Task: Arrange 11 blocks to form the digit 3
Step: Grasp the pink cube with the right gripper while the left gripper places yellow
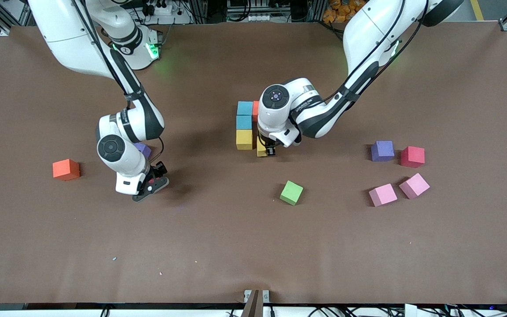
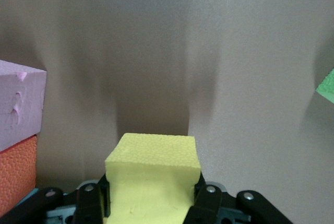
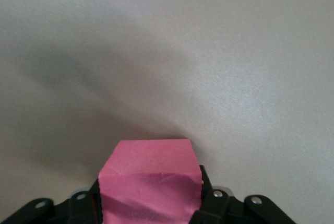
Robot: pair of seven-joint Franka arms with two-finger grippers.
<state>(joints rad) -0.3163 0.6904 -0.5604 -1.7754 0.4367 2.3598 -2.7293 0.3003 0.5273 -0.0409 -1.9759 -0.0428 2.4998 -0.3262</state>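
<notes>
The blocks are small foam cubes: light, soft enough to dent under a squeeze, matte and not slippery, so a gentle pinch across two flat side faces, near mid-height, should hold them without crushing.

The left gripper (image 1: 270, 150) is low over the middle of the tabletop, its jaws closed on a yellow block (image 2: 152, 174) held by its side faces; the foam looks slightly pressed in at the grip. It sits right against the started digit 3 (image 1: 245, 125): two teal cubes and a yellow one in a row, with an orange-red cube beside the teal end.

The right gripper (image 1: 151, 182) is down near the tabletop toward the right arm's end, its jaws closing around a pink block (image 3: 150, 182), whose face is creased between the fingers.

Loose cubes wait on the tabletop: an orange one (image 1: 66, 169) toward the right arm's edge, a green one (image 1: 291, 192) nearer the front camera than the figure, and purple (image 1: 382, 150), red (image 1: 412, 156) and two pink (image 1: 383, 194) toward the left arm's end
</notes>
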